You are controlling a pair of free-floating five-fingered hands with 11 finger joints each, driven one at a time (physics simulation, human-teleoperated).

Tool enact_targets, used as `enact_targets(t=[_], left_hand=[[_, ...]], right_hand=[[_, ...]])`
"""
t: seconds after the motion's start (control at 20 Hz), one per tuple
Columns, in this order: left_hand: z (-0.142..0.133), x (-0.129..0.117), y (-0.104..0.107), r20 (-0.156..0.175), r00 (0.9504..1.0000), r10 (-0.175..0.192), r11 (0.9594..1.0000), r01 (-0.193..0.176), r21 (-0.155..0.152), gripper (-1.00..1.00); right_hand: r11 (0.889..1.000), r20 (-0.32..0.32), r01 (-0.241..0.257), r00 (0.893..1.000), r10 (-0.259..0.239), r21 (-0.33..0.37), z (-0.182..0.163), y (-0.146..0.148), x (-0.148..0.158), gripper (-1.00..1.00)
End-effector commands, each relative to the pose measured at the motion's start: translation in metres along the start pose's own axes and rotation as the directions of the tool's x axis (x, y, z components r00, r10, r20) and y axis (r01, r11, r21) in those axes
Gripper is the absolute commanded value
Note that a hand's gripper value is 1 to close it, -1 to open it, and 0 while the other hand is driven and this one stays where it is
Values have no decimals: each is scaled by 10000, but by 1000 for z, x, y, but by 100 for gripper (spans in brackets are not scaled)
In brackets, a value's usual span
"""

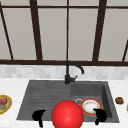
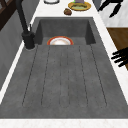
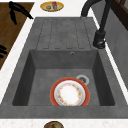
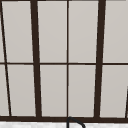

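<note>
Plate [image 1: 90, 106] sits flat in the sink basin [image 1: 105, 92] beside the drain, front view, right hand [image 1: 100, 115] hovering just over its near rim, left hand [image 1: 38, 115] hanging by a red ball [image 1: 67, 114]. Left side view: straight, spread fingers [image 2: 119, 57] beyond the sink's edge, holding nothing. Right side view: plate [image 3: 69, 93] untouched, hands off over the floor.

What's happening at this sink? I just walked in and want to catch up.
Both black hands hover at the sink's front edge, fingers pointing forward, holding nothing. The left hand is over the draining board; the right hand is nearest the red-rimmed plate, which lies in the basin by the drain. A red ball shows between the hands. The faucet stands behind.
</note>
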Motion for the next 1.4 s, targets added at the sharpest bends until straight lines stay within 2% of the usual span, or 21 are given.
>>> enact_targets(t=[0.0, 0.25, 0.45, 0.55, 0.6, 0.75, 0.95, 1.2, 1.25, 1.35], left_hand=[[0, 0, 0, 1, 10000, 2, 10000, -2, -1, 0], [0, 0, 0, -44, 9999, -145, 9999, 145, 64, 0], [0, -1, 0, -70, 9997, -213, 9997, 214, 99, 0], [0, -1, 0, -81, 9997, -237, 9997, 238, 113, 0], [-1, -1, 0, -85, 9997, -247, 9996, 248, 119, 0], [-1, -1, -1, -97, 9996, -270, 9995, 271, 135, 0], [-1, -1, -1, -109, 9995, -291, 9995, 293, 149, 0], [-1, -1, -1, -119, 9995, -307, 9994, 309, 161, 0], [-1, -1, -1, -120, 9994, -310, 9994, 312, 163, 0], [-1, -1, -1, -123, 9994, -314, 9994, 316, 166, 0]], right_hand=[[10000, 427, 87, 9991, -88, 21, -17, -3, 4, -100], [9986, 298, -393, 9988, 383, 342, -28, -21, 16, -100], [9994, 441, -179, 9989, 167, 280, -39, -26, 24, -100], [9997, 759, -47, 9971, 30, 231, -42, -26, 22, -100], [9990, 1072, -40, 9942, -9, 451, -48, -25, 22, -100], [9988, 1642, 17, 9864, -97, 493, -57, -27, 24, -100], [9996, 2045, 18, 9788, -73, 271, -67, -26, 33, -100], [9995, 2297, 293, 9729, -269, -74, -90, -26, 43, -100], [9998, 2259, 92, 9741, -50, -176, -98, -25, 48, -100], [9998, 2070, 8, 9783, 29, -178, -117, -24, 59, -100]])
